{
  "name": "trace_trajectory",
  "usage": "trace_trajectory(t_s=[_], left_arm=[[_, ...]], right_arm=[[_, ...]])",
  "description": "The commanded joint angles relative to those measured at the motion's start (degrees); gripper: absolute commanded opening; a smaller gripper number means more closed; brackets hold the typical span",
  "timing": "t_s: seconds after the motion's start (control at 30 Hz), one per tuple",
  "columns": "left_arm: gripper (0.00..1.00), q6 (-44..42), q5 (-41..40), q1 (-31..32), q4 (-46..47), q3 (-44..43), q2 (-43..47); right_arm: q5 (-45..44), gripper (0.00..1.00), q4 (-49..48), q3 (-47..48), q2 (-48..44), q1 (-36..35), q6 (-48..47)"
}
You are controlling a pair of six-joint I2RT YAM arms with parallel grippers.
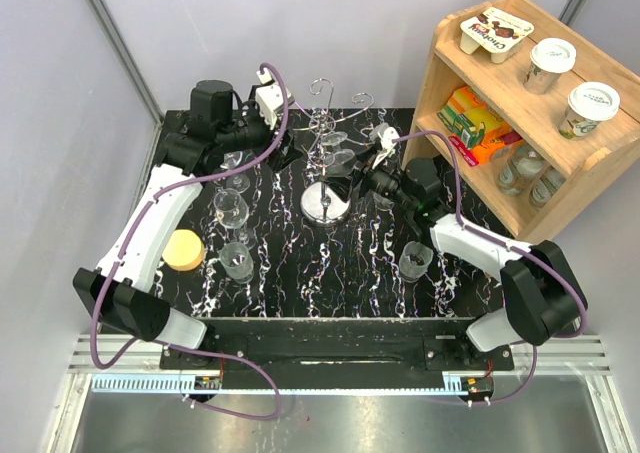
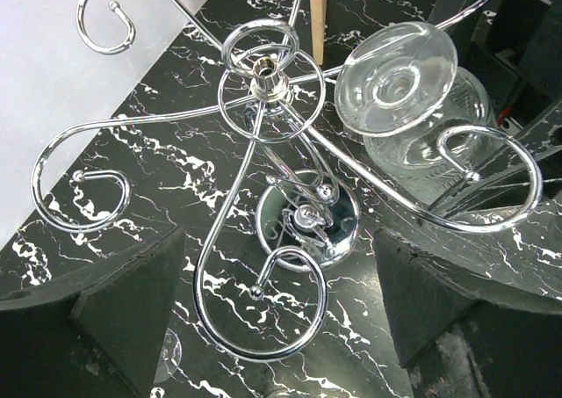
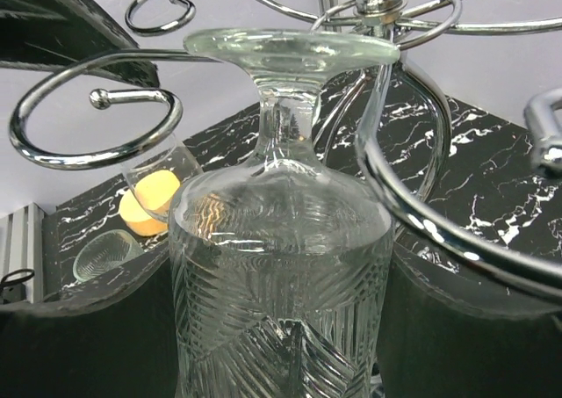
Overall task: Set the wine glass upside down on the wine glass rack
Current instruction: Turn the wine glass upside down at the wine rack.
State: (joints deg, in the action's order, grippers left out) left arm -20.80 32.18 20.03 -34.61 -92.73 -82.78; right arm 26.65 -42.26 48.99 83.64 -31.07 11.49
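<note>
The wine glass hangs upside down with its foot up among the curled arms of the wine glass rack. My right gripper is shut on its ribbed bowl. I cannot tell whether the foot rests on the wire. From the left wrist I see the chrome rack from above, with the wine glass foot beside its hub. My left gripper is open and holds nothing; one rack curl shows between its fingers. From the top, the rack stands mid-table, my left gripper left of it and my right gripper to its right.
Other glasses stand on the black marble table at the left, front left and front right. A yellow disc lies near the left arm. A wooden shelf with cups and bottles stands at the right.
</note>
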Motion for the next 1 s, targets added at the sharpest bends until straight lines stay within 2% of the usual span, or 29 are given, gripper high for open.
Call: trace_trajectory(t_s=[0.0,0.2,0.37,0.97], left_arm=[[0.91,-0.4,-1.2,0.7,1.6,0.3,-0.8],[0.89,-0.4,-1.2,1.4,1.6,0.0,-1.6],[0.88,0.1,-1.1,1.6,1.6,-0.3,-2.0],[0.86,2.2,-0.3,4.0,1.6,-2.2,-3.3]], right_arm=[[1.3,0.00,-15.2,1.3,-3.2,0.5,1.9],[5.9,0.00,-20.0,2.6,-0.6,0.5,5.3],[9.2,0.00,-20.3,4.2,1.9,0.5,7.1],[10.5,0.00,-19.0,5.1,5.9,-0.3,5.5]])
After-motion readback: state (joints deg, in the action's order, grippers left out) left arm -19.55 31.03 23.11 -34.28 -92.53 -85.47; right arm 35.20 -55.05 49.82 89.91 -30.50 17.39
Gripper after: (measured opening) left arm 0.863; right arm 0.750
